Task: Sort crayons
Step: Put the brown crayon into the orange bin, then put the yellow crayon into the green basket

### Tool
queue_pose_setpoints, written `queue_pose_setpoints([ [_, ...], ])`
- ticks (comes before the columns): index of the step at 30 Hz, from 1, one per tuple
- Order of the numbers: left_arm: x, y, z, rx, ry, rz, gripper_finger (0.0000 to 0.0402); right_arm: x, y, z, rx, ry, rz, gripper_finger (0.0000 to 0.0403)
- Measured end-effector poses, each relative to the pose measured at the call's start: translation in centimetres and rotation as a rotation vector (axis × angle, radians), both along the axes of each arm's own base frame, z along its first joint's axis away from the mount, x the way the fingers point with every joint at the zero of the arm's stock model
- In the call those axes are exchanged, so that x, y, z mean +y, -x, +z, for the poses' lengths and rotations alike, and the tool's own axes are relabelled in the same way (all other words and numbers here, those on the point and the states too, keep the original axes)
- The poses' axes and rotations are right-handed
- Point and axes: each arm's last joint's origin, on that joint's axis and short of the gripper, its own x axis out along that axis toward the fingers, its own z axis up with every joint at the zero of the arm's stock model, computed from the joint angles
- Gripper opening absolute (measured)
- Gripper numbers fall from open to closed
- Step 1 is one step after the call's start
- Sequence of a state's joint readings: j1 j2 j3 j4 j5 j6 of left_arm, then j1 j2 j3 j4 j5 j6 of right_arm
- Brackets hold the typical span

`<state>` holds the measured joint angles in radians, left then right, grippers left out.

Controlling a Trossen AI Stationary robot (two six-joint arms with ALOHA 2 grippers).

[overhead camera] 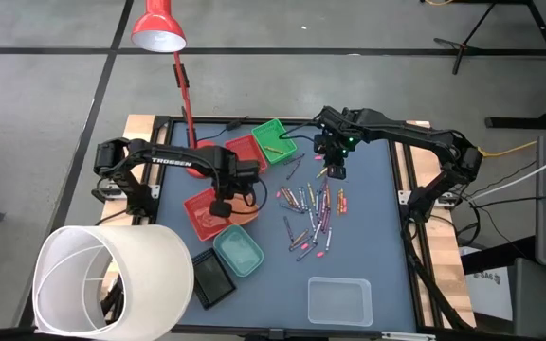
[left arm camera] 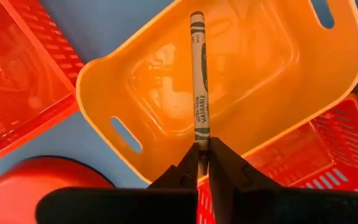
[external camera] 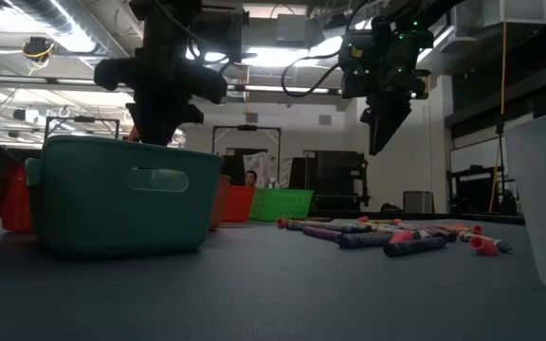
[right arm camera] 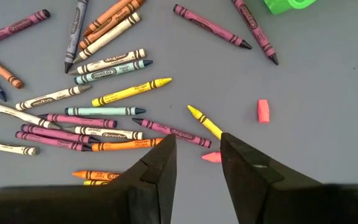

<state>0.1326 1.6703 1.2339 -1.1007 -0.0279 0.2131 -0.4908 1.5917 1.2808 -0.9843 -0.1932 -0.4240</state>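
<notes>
Over the smooth orange tray [left arm camera: 241,68] | your left gripper [left arm camera: 204,163] pinches a paper-wrapped grey crayon [left arm camera: 199,74], seen only by its wrist | right gripper [right arm camera: 197,163], fingers apart, hangs above the loose crayons [overhead camera: 311,213] on the matte table [overhead camera: 377,218].

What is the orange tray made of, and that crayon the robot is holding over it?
The orange tray looks like smooth, glossy plastic: it shines and has moulded handle slots. The crayon in the shut left gripper is probably wax inside a matte paper wrapper, since printed lettering runs along it.
</notes>
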Motion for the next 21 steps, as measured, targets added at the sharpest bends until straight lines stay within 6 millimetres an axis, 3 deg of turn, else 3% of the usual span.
queue_pose_setpoints([
  [5,0.02,0.0,-0.01,0.001,-0.008,0.001,0.0014,-0.02,0.01,-0.01,0.004,0.008,-0.002,0.0124],
  [15,0.04,-0.16,0.0,-0.015,-0.01,0.001,0.0087,-0.38,0.18,-0.05,0.064,0.138,0.016,0.0124],
  [21,0.1,-0.77,0.05,-0.078,-0.018,0.001,0.009,-0.51,-0.08,0.02,0.04,0.165,0.057,0.0124],
])
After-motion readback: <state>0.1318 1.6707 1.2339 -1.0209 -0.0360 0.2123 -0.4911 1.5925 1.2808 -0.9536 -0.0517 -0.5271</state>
